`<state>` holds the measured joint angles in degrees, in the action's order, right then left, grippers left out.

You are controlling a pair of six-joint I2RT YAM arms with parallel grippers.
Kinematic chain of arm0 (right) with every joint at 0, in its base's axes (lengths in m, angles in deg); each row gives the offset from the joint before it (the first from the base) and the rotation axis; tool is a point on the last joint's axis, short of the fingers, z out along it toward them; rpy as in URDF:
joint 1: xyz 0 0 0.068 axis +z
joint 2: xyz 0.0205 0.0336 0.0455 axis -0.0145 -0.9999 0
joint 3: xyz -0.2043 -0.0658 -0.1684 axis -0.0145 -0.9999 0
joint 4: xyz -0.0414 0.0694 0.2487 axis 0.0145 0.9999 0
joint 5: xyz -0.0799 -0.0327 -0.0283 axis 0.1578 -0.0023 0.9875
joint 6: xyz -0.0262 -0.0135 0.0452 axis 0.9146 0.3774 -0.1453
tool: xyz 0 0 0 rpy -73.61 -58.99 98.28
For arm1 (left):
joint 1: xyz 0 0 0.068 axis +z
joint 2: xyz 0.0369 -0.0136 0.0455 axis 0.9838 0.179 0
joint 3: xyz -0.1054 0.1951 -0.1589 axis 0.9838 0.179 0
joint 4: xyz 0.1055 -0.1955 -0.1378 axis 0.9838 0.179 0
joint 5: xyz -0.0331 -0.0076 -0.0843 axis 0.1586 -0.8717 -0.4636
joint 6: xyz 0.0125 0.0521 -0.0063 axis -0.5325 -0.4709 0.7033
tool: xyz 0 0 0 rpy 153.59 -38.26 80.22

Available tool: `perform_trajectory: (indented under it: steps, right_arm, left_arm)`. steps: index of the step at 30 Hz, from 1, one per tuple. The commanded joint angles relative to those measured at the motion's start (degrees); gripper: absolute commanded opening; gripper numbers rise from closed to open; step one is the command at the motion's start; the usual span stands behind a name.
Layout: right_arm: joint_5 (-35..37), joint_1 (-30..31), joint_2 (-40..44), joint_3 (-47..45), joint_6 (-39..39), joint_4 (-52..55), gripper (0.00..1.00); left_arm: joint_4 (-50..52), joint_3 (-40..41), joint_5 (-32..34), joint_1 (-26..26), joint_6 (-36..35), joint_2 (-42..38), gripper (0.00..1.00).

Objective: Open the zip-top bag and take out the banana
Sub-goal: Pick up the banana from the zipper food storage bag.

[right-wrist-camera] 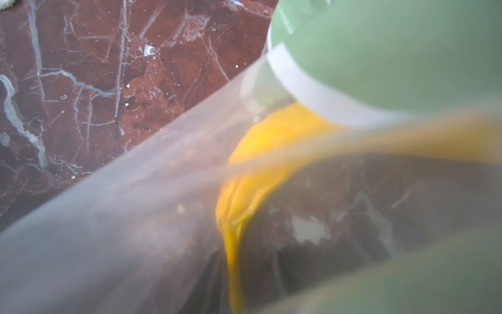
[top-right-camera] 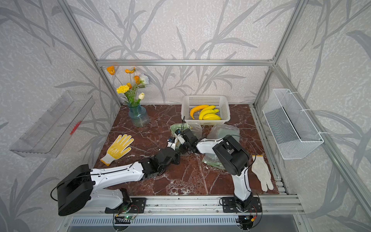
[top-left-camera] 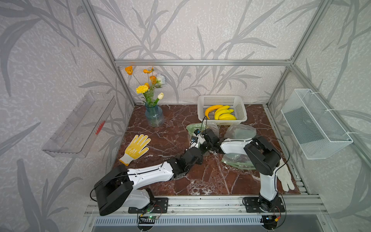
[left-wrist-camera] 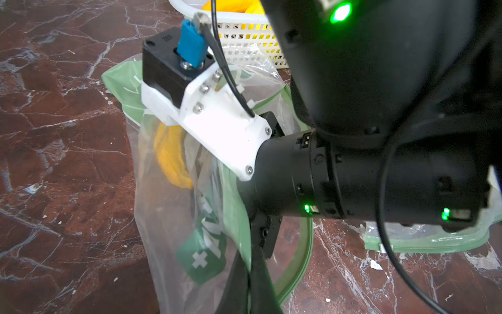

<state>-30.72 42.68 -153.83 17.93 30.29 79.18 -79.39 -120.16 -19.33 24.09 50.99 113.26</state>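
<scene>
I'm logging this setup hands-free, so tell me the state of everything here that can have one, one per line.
Clear zip-top bag with green rim: open.
Yellow banana: inside that bag.
Left gripper: shut on the bag's green rim.
Right gripper: inside the bag's mouth, opening hidden.
White perforated basket: holds several bananas.
Blue glass vase: upright, holds flowers.

Top views, a pair: set high over the front edge of the counter [top-left-camera: 200, 178], facing down and toward its back edge; distant, both taking in the whole counter. Left wrist view: close, facing the basket [left-wrist-camera: 244, 35] at the back edge. Right wrist view: closest, blurred, pressed to the bag [right-wrist-camera: 135, 217]. Both wrist views share bag and banana [left-wrist-camera: 171, 155].
</scene>
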Motion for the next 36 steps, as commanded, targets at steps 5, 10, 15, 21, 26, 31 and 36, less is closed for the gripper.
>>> perform_trajectory:
  steps: [5, 10, 15, 21, 26, 31, 36]
  right_arm:
    - [0.68, -0.71, -3.24, 4.19, 1.59, 8.25, 0.29]
    - [0.96, -0.71, -4.51, 5.65, 2.8, 11.83, 0.24]
    - [1.04, -0.88, -3.97, 5.56, 2.34, 12.99, 0.04]
    - [-8.09, -2.66, 1.04, 1.26, -1.41, 8.2, 0.0]
    - [-13.99, -3.61, 5.64, -3.18, -2.24, 4.93, 0.0]
    - [-16.02, -3.61, 9.61, -9.68, -1.17, -0.37, 0.0]
    - [-18.49, -3.61, 11.83, -15.72, -2.17, -7.17, 0.0]
  left_arm:
    - [-1.11, 0.49, 0.43, -0.64, 0.35, -0.4, 0.0]
    - [-0.87, 1.11, 1.45, -0.57, 0.33, -1.24, 0.0]
    - [0.47, 1.31, 3.1, -0.57, 0.23, -2.05, 0.0]
    - [3.7, 0.79, 5.39, -0.57, 1.24, -2.6, 0.18]
    - [4.06, 2.86, 7.04, -0.59, 0.32, -9.35, 0.69]
    - [6.15, 5.2, 14.38, -0.18, -1.34, -20.57, 0.92]
    - [9.91, 4.78, 3.81, 13.15, 4.26, -18.81, 0.95]
